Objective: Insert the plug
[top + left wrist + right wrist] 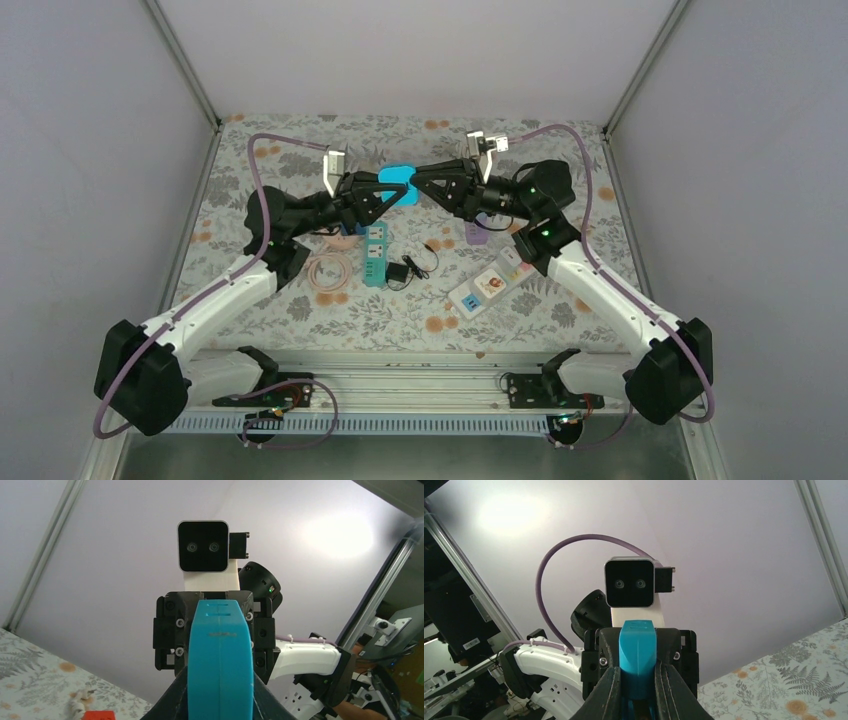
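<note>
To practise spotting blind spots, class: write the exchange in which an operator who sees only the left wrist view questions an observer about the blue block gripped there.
Operator: Is the right gripper holding the blue block too?
Observer: Yes, it is shut on the far end.
Operator: What lies on the table?
Observer: A teal socket strip, with a black adapter beside it.

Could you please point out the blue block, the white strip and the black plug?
blue block (398, 177): top view, its visible middle.
white strip (489, 284): top view, centre of its top face.
black plug (399, 273): top view, its body.
</note>
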`<state>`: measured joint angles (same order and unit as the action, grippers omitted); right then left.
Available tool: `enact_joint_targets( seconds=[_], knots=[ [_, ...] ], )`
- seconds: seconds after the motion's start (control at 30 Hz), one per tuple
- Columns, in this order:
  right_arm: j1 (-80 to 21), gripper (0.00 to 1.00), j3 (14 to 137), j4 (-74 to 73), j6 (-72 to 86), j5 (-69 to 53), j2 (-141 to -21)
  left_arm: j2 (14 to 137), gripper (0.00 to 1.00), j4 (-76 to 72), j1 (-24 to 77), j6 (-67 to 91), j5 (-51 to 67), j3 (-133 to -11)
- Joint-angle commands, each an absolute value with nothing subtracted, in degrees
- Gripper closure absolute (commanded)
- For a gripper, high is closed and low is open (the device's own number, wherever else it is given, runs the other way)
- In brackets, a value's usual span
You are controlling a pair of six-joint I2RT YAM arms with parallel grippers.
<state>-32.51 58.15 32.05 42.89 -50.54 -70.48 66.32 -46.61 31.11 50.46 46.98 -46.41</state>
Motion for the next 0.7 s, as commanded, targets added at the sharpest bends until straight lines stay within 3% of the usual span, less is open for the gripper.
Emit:
enact_joint_targets(
  seconds=[0.0, 0.17, 0.53, 0.6, 0.67],
  knots=[
    [-33.15, 0.96, 57.1, 35.02, 43.27, -49.85, -71.13, 66.63, 0.79, -49.96, 31.81, 52.24, 48.15, -46.06],
    [-33.27, 0.96, 56.78, 34.48, 42.49, -49.26, -70.99, 67.04, 0.69, -50.97, 31.82, 53.12, 48.65, -46.05],
    [-33.22, 0.96, 56.77, 33.82, 41.02, -48.31, -71.06, 68.45, 0.7, -50.02, 32.25, 53.96, 49.44, -47.1],
    [-33.27, 0.96, 56.86, 33.66, 40.85, -48.22, -71.11, 68.47, 0.73, -49.33, 32.26, 53.57, 49.19, -47.24],
    [-33.22, 0.96, 56.87, 33.66, 40.87, -48.36, -71.28, 68.41, 0.82, -48.89, 32.26, 53.33, 48.76, -47.16]
  ],
)
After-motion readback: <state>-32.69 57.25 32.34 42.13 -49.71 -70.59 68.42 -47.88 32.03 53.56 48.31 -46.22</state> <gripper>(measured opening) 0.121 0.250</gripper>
